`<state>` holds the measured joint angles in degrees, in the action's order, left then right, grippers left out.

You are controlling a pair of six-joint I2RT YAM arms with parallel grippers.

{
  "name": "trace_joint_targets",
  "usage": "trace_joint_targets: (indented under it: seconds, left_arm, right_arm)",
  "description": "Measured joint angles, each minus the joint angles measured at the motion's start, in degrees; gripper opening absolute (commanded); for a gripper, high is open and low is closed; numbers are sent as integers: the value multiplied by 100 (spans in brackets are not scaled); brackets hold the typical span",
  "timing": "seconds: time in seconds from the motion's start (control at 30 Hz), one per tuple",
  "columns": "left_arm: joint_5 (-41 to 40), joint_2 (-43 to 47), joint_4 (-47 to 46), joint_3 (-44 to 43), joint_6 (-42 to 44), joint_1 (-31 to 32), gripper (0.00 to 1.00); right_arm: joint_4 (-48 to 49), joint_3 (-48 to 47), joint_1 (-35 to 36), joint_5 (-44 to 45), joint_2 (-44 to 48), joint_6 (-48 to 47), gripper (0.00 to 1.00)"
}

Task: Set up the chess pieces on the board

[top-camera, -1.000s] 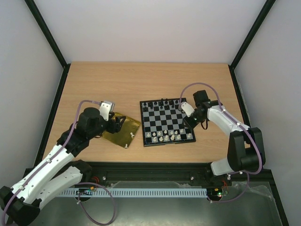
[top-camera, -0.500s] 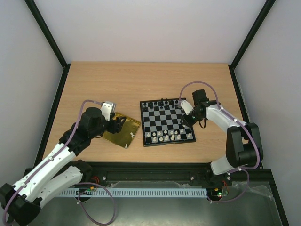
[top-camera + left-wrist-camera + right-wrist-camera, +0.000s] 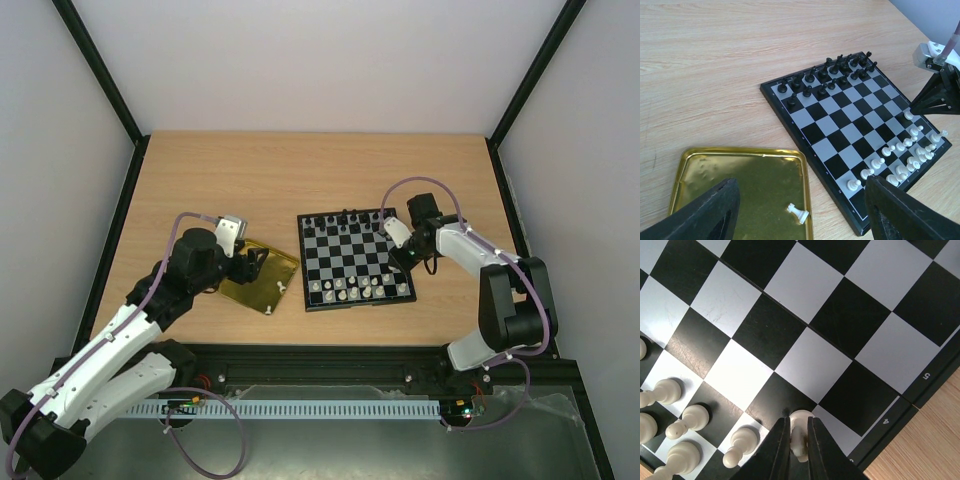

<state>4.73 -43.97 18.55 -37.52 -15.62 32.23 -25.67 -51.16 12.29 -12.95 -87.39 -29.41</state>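
The right gripper (image 3: 799, 421) is nearly closed, its two black fingers pinching a small cream-white plastic pawn (image 3: 800, 442) between their tips. The pawn's round base shows just beyond the fingertips. From the wrist view I cannot tell whether its base rests on the surface below. Under these jaws lies the small square chessboard with black and grey-white checks and a black rim (image 3: 805, 285). The pinched pawn sits over the squares next to the rim, close to the printed number 4. To the left of the jaws, a loose row of other cream-white chessmen (image 3: 690, 417) stands upright on the squares. The nearest of them is just beside the left finger.

The left gripper (image 3: 801, 182) is spread wide and holds nothing, with its dark fingers (image 3: 710, 215) low at either side of the wrist view. Between and below these jaws lies a shiny gold square metal tray (image 3: 740, 170). One cream-white piece (image 3: 799, 214) lies tipped on its side in the tray, close to the tray edge that faces the board. The board is ahead of these jaws and to their right, just beside the tray on the light wooden table (image 3: 715, 50). On the board's far edge stand two rows of tiny black chessmen (image 3: 830, 75). The cream-white ones cluster along its near edge, ahead of the right-hand finger.
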Motion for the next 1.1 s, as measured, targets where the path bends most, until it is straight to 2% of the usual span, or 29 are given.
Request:
trace_joint_targets:
  seconds: [0.3, 0.63, 1.1]
  left_arm:
    - [42, -81, -11, 0, 0, 0, 70]
    - [94, -111, -24, 4, 0, 0, 70]
    - [127, -125, -22, 9, 0, 0, 70]
  right_arm:
    - [-98, 0, 0, 26, 129, 13, 3]
    - [-728, 17, 26, -317, 1414, -9, 2]
    - [-909, 940, 647, -166, 1731, -188, 3]
